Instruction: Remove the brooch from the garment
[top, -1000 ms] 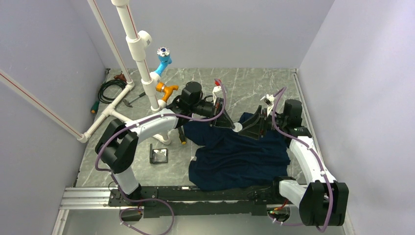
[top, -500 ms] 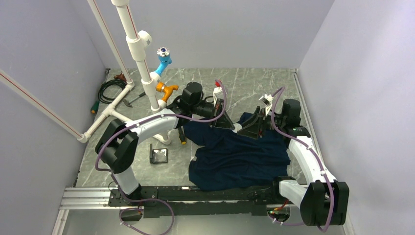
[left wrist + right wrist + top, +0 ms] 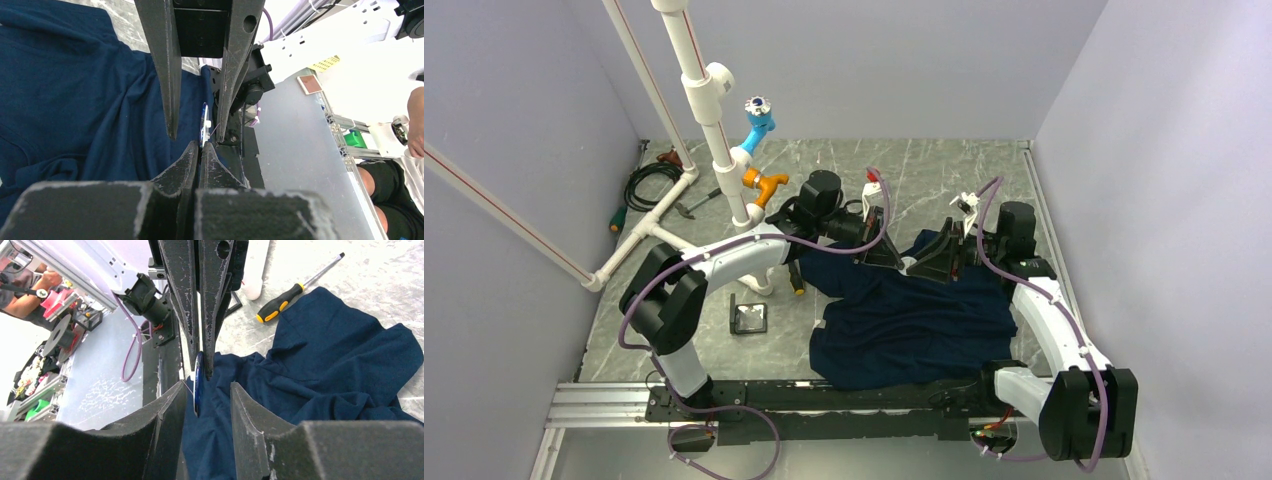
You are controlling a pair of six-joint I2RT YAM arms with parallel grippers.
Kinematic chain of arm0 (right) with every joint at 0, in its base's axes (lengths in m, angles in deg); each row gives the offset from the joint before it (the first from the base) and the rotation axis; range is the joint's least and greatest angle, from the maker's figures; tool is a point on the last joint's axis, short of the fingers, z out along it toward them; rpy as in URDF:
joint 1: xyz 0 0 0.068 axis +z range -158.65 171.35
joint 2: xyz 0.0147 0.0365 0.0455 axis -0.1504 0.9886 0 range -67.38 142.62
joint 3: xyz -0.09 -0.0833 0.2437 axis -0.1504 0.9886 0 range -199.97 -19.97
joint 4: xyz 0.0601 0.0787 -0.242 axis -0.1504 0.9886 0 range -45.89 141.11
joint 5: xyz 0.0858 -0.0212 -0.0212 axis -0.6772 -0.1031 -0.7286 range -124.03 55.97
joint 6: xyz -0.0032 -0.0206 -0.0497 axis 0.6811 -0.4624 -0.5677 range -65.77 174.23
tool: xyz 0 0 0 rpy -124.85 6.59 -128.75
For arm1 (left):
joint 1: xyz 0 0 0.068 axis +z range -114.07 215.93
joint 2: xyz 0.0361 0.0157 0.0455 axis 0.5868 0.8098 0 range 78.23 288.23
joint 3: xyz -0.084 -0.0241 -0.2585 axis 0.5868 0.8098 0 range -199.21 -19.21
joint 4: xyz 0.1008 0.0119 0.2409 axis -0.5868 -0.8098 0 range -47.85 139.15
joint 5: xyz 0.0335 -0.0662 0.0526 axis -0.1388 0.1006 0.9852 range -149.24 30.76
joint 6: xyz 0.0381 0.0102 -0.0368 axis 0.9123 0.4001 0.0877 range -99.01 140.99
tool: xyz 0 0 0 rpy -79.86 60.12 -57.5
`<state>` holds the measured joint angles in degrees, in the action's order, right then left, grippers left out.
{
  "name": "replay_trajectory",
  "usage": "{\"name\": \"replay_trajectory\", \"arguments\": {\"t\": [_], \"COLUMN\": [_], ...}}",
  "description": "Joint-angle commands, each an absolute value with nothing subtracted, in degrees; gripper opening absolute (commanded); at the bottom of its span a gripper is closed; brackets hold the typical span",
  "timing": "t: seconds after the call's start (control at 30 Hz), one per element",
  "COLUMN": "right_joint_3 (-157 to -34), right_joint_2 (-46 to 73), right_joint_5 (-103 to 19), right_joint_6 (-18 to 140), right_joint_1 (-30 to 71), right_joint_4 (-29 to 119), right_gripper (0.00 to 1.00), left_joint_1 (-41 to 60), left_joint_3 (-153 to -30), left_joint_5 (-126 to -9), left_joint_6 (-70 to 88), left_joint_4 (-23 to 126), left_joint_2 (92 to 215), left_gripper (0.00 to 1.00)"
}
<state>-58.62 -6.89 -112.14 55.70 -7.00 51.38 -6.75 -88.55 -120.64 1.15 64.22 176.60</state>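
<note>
Top view: the shirt [image 3: 914, 325] is spread on the table [image 3: 984, 170], with both arms met over its far edge.
Left wrist: the left gripper [image 3: 200, 148] is pinched together right at the brooch [image 3: 204, 122]; what's actually pinched can't be told.
Right wrist: the right gripper [image 3: 208, 386] is seen with jaws apart, the brooch edge-on between them, against the shirt.

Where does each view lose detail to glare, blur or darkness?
Top external: evenly lit and sharp, though the garment reads as flat dark. Left wrist: the upper right is blown out white. Right wrist: the right gripper near the lens is soft, and the upper left glares.
</note>
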Motion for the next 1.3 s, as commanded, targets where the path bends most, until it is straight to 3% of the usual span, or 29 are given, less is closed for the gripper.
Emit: {"name": "replay_trajectory", "arguments": {"t": [0.0, 0.43, 0.67, 1.03, 1.27], "right_joint_3": [-60.7, -59.4, -59.7, -59.5, -59.5], "right_joint_2": [-6.7, -6.5, -6.8, -7.7, -7.1], "right_joint_5": [-112.9, -111.5, -108.8, -106.5, -108.4], "right_joint_6": [54.8, 55.6, 51.5, 44.0, 46.9], "right_joint_1": [-6.8, -6.4, -6.4, -6.1, -6.2], "right_joint_4": [50.6, 48.3, 51.8, 58.6, 56.0], "right_gripper": [0.39, 0.30, 0.19, 0.18, 0.14], "left_joint_1": [-7.4, -8.4, -8.3, -7.4, -7.4], "left_joint_3": [-89.8, -90.8, -90.5, -88.7, -88.7], "left_joint_5": [-120.9, -120.1, -120.1, -123.1, -122.0], "left_joint_6": [3.8, 6.5, 7.0, -1.7, 1.8], "left_joint_4": [63.9, 61.6, 60.8, 70.5, 67.1], "left_joint_2": [176.0, 175.5, 174.7, 175.1, 174.6], "left_gripper": [0.00, 0.00, 0.00, 0.00, 0.00]}}
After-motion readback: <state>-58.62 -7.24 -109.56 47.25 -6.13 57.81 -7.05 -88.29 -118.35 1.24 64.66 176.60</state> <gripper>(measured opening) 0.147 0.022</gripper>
